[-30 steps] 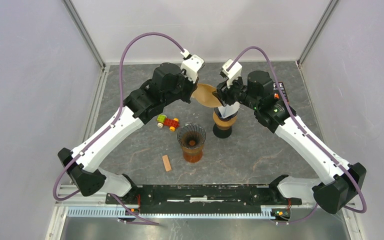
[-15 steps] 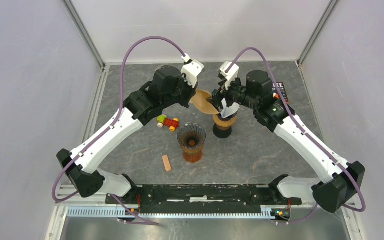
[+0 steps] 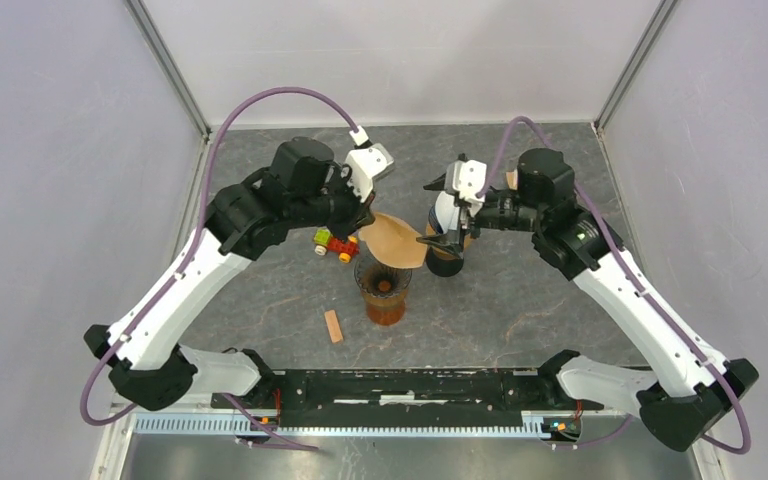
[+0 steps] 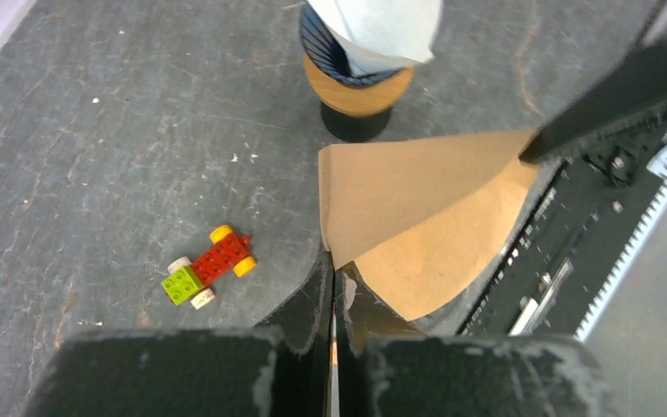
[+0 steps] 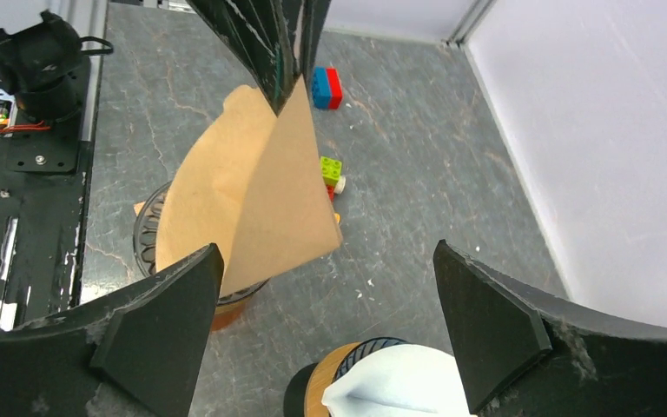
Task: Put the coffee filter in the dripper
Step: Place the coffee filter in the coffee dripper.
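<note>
A brown paper coffee filter (image 3: 392, 240) hangs folded just above the amber glass dripper (image 3: 384, 290) at the table's middle. My left gripper (image 3: 365, 222) is shut on the filter's far left corner; the left wrist view shows the jaws (image 4: 334, 269) pinched on the filter (image 4: 417, 208). My right gripper (image 3: 436, 212) is open and empty, to the right of the filter. In the right wrist view its fingers (image 5: 326, 252) stand wide apart, with the filter (image 5: 252, 200) over the dripper's rim (image 5: 149, 234) at left.
A second dripper with a white filter (image 3: 447, 250) stands under the right gripper, also in the left wrist view (image 4: 360, 52). A Lego car (image 3: 335, 244) lies left of the amber dripper. A small orange block (image 3: 333, 325) lies nearer. A blue-red brick (image 5: 327, 87) lies far to the left.
My left gripper has carried the filter nearer, from beside the white-filter dripper to above the amber dripper. My right gripper has turned and moved nearer, standing open.
</note>
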Controlling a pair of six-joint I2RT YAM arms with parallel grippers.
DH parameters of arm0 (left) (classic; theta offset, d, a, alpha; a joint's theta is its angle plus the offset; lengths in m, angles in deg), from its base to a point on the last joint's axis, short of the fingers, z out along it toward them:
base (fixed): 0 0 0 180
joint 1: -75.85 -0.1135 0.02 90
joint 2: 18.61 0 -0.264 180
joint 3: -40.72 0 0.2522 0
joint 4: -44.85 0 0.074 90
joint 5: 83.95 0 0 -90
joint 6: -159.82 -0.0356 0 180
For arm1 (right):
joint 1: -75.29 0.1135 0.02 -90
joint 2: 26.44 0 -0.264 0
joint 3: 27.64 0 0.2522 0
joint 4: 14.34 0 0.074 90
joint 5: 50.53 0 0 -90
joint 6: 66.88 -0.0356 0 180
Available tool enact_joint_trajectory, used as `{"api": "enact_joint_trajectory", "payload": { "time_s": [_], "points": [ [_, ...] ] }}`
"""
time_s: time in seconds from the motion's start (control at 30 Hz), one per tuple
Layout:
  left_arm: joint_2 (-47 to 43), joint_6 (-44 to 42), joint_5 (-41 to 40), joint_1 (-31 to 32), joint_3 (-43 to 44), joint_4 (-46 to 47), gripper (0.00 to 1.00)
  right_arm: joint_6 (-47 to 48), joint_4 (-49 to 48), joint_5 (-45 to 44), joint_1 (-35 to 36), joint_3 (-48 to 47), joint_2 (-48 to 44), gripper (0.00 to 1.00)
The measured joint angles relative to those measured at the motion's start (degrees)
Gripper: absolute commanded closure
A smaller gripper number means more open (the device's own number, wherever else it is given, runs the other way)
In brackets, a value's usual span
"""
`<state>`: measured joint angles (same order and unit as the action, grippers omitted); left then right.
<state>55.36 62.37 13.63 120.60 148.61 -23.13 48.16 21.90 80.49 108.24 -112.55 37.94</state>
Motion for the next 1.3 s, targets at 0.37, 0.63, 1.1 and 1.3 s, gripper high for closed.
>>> {"api": "enact_joint_trajectory", "payload": {
  "time_s": [0.37,0.63,1.1,1.3],
  "points": [
    [3.15,-3.37,4.70,-0.02,8.72,-18.23,0.98,2.93,2.05,4.57,-3.50,-0.37,-1.55,0.02],
    [7.37,-3.23,8.00,-2.27,8.55,-23.45,0.98,4.42,2.93,5.77,-3.72,0.28,-1.60,0.02],
    [13.68,-1.14,13.25,-8.44,6.47,-23.39,0.98,7.10,4.96,8.33,-3.19,0.81,-1.68,0.03],
    [13.86,-1.09,13.97,-8.57,4.83,-23.28,0.97,10.32,7.76,8.31,-1.14,0.81,-1.68,0.05]
  ]
}}
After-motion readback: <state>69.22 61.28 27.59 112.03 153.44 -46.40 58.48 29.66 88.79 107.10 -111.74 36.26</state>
